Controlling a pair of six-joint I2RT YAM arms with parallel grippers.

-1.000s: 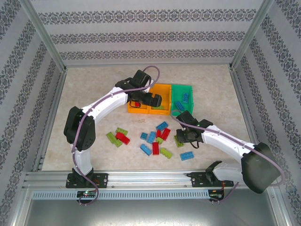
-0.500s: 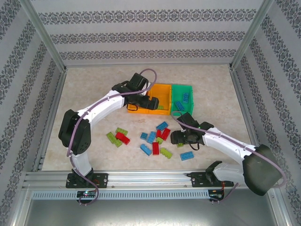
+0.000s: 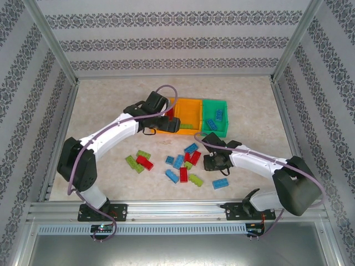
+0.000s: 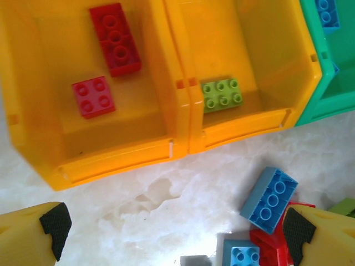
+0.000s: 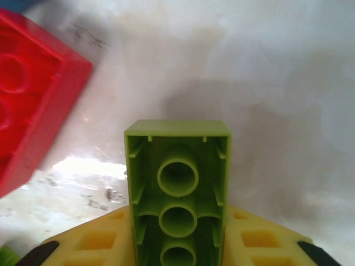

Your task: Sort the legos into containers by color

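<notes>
Furthest left I see a small group of loose legos (image 3: pixel 138 159) on the table (image 3: pixel 105 111): three lime green and one red, lying touching each other.

Next comes my left gripper (image 3: pixel 171 124), at the near side of the containers (image 3: pixel 191 105). Its jaws are spread wide with nothing between them. On the left wrist camera the black-tipped fingertips (image 4: pixel 50 224) sit at the two bottom corners, the left one over bare table, the right one over some bricks.

The three bins are joined in a row. The left orange bin (image 4: pixel 33 149) holds a long red brick (image 4: pixel 115 39) and a square red brick (image 4: pixel 93 97), lying apart on its floor. The middle orange bin (image 4: pixel 266 119) holds one lime green brick (image 4: pixel 222 94) against its near wall. The green bin (image 3: pixel 215 104) at the right end has two blue bricks (image 3: pixel 219 114) in it.

In front of the bins, around the middle of the table, lies the main scatter (image 3: pixel 180 163) of blue, red and lime bricks. Some touch or overlap, and one blue brick (image 3: pixel 221 183) lies a little apart to the right.

My right gripper (image 3: pixel 211 162) is down at the right edge of that scatter. On its wrist camera the jaws are clamped on a lime green lego (image 5: pixel 177 188), whose hollow underside faces the lens. A red lego (image 5: pixel 28 100) lies just to its left on the table.
</notes>
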